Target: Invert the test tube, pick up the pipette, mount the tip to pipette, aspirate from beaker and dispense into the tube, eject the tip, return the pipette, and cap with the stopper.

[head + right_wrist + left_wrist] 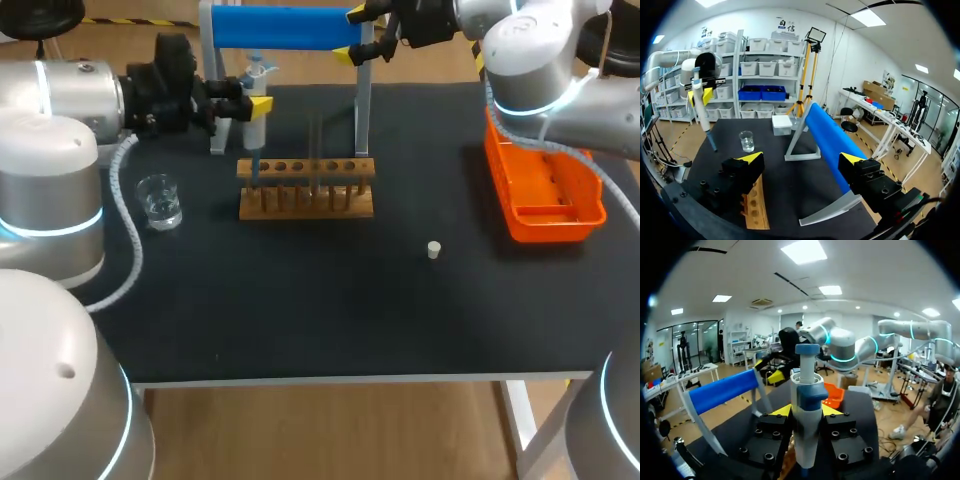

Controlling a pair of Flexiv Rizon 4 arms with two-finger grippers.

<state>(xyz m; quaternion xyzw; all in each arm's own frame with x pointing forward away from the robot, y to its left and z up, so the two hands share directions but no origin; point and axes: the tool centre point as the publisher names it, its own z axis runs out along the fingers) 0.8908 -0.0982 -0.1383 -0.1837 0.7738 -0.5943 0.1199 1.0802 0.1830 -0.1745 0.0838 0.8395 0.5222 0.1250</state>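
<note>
The pipette [805,437] stands upright, clamped in the left gripper [806,411]; the right gripper [802,160] gapes wide, holding nothing.

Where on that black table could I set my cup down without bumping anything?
The front strip of the table, from the wooden rack to the near edge, is bare but for a white stopper. Also free: between rack and orange tray. Crowded: back and left, with beaker, blue-bar stand, pipette in the left gripper, right gripper.

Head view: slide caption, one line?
Left gripper holds the pipette upright at the wooden rack; right gripper open at the blue stand.
</note>
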